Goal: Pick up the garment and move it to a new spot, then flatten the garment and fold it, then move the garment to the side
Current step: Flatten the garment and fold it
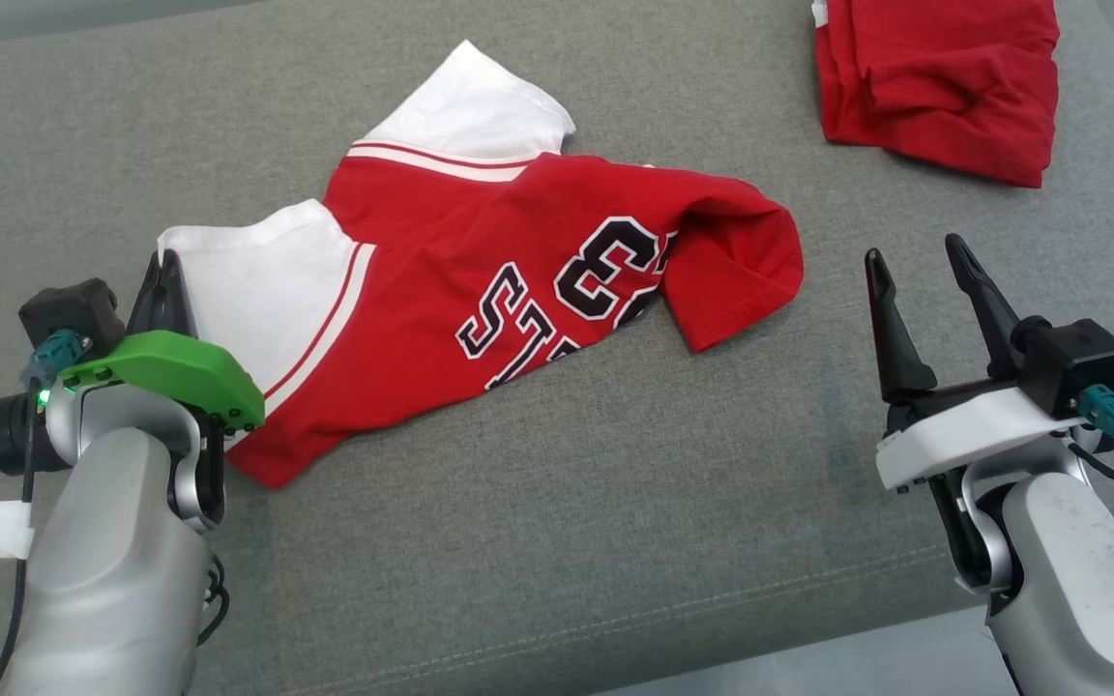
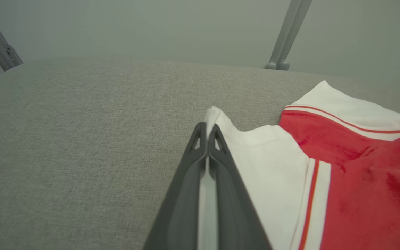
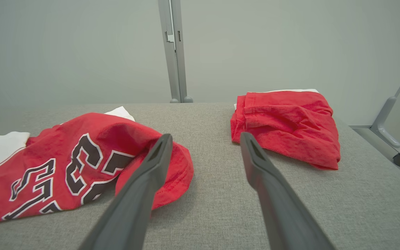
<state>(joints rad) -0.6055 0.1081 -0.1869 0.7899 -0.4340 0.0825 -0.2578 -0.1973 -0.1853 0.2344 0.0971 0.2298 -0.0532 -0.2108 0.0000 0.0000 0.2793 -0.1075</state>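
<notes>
In the head view, the garment (image 1: pixel 518 280), a red and white numbered shirt, lies rumpled mid-way across the grey cushion (image 1: pixel 557 541) with one red corner turned over. We judge that flattening, folding and setting aside are all yet to do. Our left gripper (image 1: pixel 165 266) is closed at the white sleeve's edge, and our right gripper (image 1: pixel 913 253) stands open, apart from the cloth. A folded red garment (image 1: pixel 939 82) sits far right. In the left wrist view, the left gripper (image 2: pixel 207 130) pinches white sleeve cloth. In the right wrist view, the right gripper (image 3: pixel 206 137) gapes empty near the turned corner, and the folded red garment (image 3: pixel 286 125) takes up side space.
</notes>
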